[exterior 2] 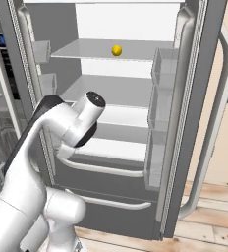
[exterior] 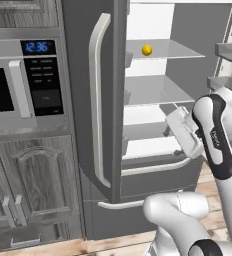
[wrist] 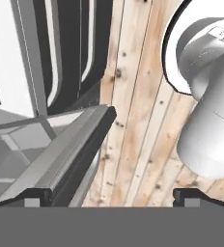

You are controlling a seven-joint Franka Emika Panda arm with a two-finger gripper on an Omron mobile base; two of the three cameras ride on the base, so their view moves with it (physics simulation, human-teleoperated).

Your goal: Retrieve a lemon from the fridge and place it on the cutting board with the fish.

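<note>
The gripper (wrist: 112,198), tips barely visible, spread empty; lemon (exterior: 147,50) in fridge (exterior 2: 135,98).

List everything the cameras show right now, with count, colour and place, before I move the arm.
small bright yellow round lemon: one, yellow, on the upper clear shelf inside the fridge.
tall grey French-door fridge: one, grey with white interior and curved white handles, both doors open, two lower drawers shut.
silver microwave: one, silver with dark panel and blue clock, left of the fridge.
dark wood-grain cabinets: grey-brown, below the microwave.
light wooden plank floor: beneath the fridge.
white arm: one, white with dark joints, raised before the lower shelves.
gripper: fingertips wide apart, holding nothing, aimed down at the floor.
</note>
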